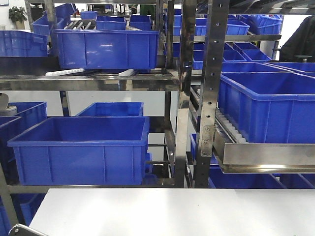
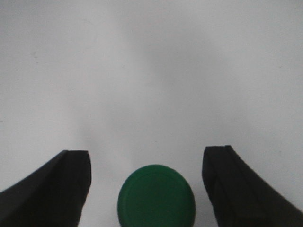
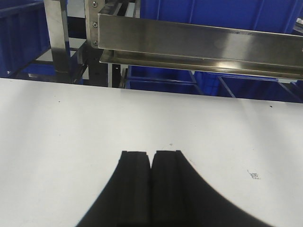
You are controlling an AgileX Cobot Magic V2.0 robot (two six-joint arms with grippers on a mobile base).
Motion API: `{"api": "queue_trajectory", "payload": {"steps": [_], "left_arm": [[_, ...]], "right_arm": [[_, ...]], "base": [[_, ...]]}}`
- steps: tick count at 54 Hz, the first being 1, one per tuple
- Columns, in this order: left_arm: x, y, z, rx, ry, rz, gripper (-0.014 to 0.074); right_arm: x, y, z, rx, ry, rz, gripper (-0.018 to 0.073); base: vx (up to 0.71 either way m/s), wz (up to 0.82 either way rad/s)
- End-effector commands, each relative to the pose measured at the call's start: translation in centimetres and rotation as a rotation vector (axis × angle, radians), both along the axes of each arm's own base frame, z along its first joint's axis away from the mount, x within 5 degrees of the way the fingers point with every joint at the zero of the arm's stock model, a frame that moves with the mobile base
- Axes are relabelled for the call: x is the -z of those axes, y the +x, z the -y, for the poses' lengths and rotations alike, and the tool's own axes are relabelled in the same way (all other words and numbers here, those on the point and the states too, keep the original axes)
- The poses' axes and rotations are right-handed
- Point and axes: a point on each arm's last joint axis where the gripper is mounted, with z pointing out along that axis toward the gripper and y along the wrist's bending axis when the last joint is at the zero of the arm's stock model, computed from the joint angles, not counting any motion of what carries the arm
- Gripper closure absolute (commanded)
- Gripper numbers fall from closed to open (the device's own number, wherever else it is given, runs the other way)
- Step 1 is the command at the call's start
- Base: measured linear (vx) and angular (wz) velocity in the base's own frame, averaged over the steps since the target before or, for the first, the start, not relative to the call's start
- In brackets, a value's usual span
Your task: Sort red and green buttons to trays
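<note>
**Left gripper spread over the green button, right gripper clamped on nothing**

The left gripper (image 2: 147, 153) points down at the white table (image 2: 151, 71), with its two dark fingers (image 2: 57, 184) held wide apart. The green button (image 2: 156, 196) sits on the table between them. Its round cap faces up and bare table shows on either side, so neither finger touches it. The button lies back toward the root of the fingers rather than at their tips.

The right gripper (image 3: 151, 153) hovers low over the same white surface, angled forward toward the metal rack. Its fingers are pressed flat together with nothing between them. A steel rail (image 3: 199, 45) of the rack crosses ahead of it, past the table's far edge.

From the front, blue crates (image 1: 78, 150) fill the shelving (image 1: 211, 73) behind the table. Neither arm shows clearly in that view.
</note>
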Motion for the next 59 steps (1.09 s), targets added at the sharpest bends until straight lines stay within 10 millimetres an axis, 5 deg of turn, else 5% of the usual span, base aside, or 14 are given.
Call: {"api": "queue_trajectory", "payload": {"steps": [1, 22, 33, 44, 59], "left_arm": [[-1.2, 1.4, 0.6, -0.011, -0.067, 0.13, 0.0003], [1.1, 1.9, 0.4, -0.064, -0.055, 0.067, 0.0039], [1.4, 1.8, 0.0, -0.153, -0.079, 0.016, 0.0269], [1.3, 1.7, 0.0, -0.151, -0.079, 0.016, 0.0594], [1.2, 1.8, 0.0, -0.15, -0.082, 0.029, 0.0604]], "right_arm": [[-1.6, 0.4, -0.1, -0.02, -0.015, 0.087, 0.0505], [-1.5, 0.4, -0.1, -0.016, -0.023, 0.076, 0.05], [0.1, 0.0, 0.6, 0.058, -0.028, -0.116, 0.0461], [1.5, 0.6, 0.9, 0.091, -0.048, -0.27, 0.033], [2.7, 2.5, 0.8, 0.063, -0.093, -0.35, 0.0067]], "base": [[0.0, 0.0], [0.0, 0.0], [0.0, 0.0], [0.0, 0.0], [0.0, 0.0]]}}
